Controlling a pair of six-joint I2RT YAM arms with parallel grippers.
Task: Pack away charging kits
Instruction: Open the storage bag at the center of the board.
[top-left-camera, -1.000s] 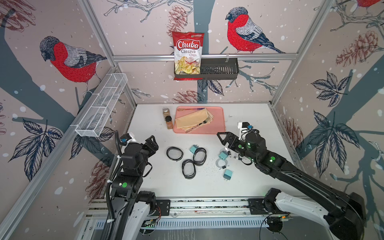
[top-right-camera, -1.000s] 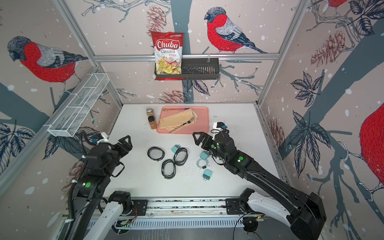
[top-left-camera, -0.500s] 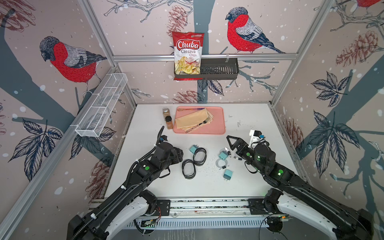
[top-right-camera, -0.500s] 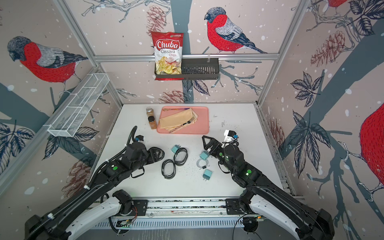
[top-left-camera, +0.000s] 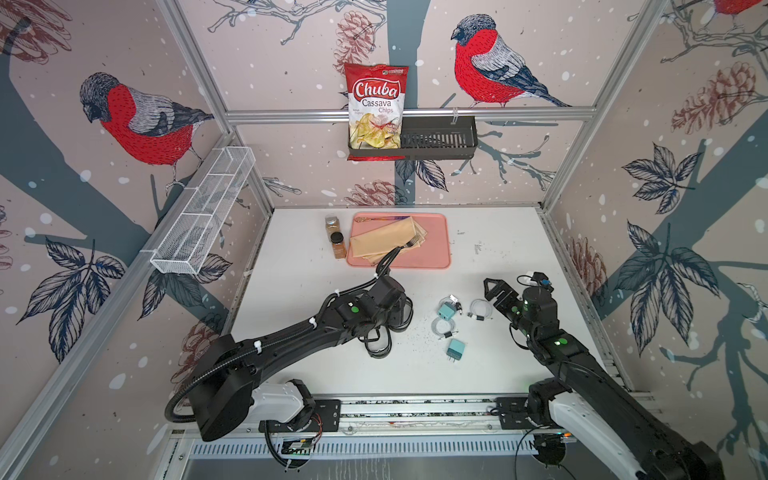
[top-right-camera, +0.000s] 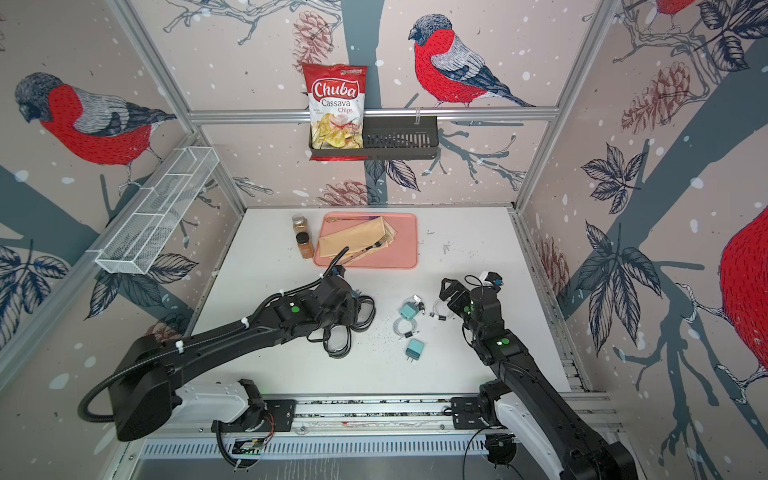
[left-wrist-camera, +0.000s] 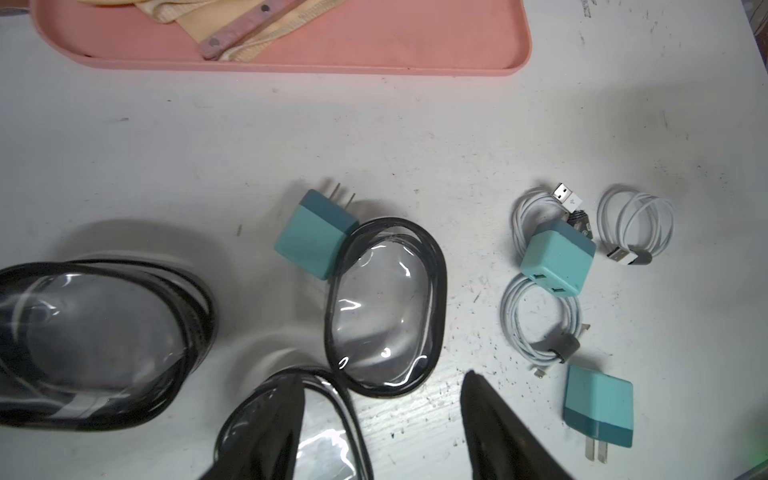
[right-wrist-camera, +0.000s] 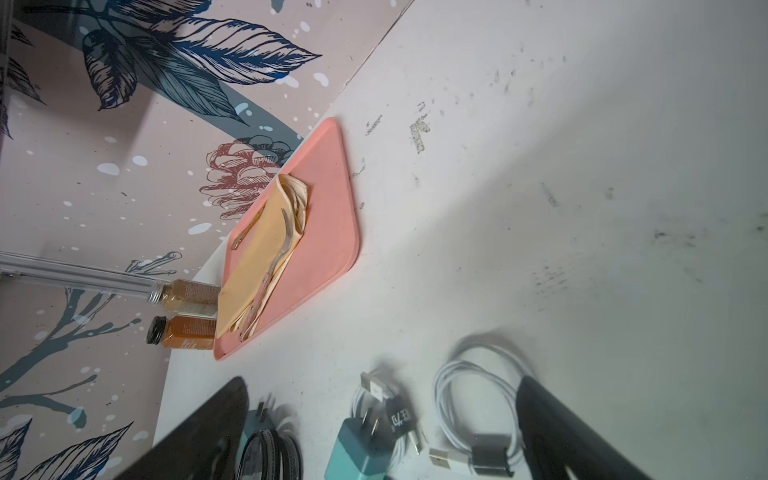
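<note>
Find the 3 black oval cases bunched left of centre on the bench (top-left-camera: 498, 232), all beneath or just beside the left wrist. Place them so: nearest case (left-wrist-camera: 328, 449) partly hidden behind 1 finger (left-wrist-camera: 270, 436) of the left tool (left-wrist-camera: 382, 419), middle case (left-wrist-camera: 386, 307) just ahead of the fingertips, 3rd case (left-wrist-camera: 95, 340) off to the side. Cannot tell contact between finger and case.

Read the left tool as released: jaws parted, nothing gripped, only bare bench and a slice of case rim between them. Note the middle case's long axis, roughly in line with the tool's reach. Expect, as a guess, a pinch across its narrow waist. See 1 teal adapter (left-wrist-camera: 311, 235) touching that case's far rim, prongs pointing away.

Look right for the rest: 2nd adapter (top-left-camera: 446, 309) sitting on a coiled white cable (left-wrist-camera: 536, 208), 2nd cable (top-left-camera: 442, 328) just below it, 3rd adapter (top-left-camera: 456, 350) nearer the front edge, 3rd cable (top-left-camera: 480, 309) just beside the right tool (right-wrist-camera: 382, 390). Read that tool as spread wide and empty.

Count the left arm nearer the cases, the right arm nearer cables and adapters.

Read "Chuba Cassava Chips" on the red bag (top-left-camera: 376, 108) in the black wall basket (top-left-camera: 436, 139). Cannot read the dark print on the 2nd adapter's plug face, nor the labels on the 2 brown jars (top-left-camera: 337, 245).
</note>
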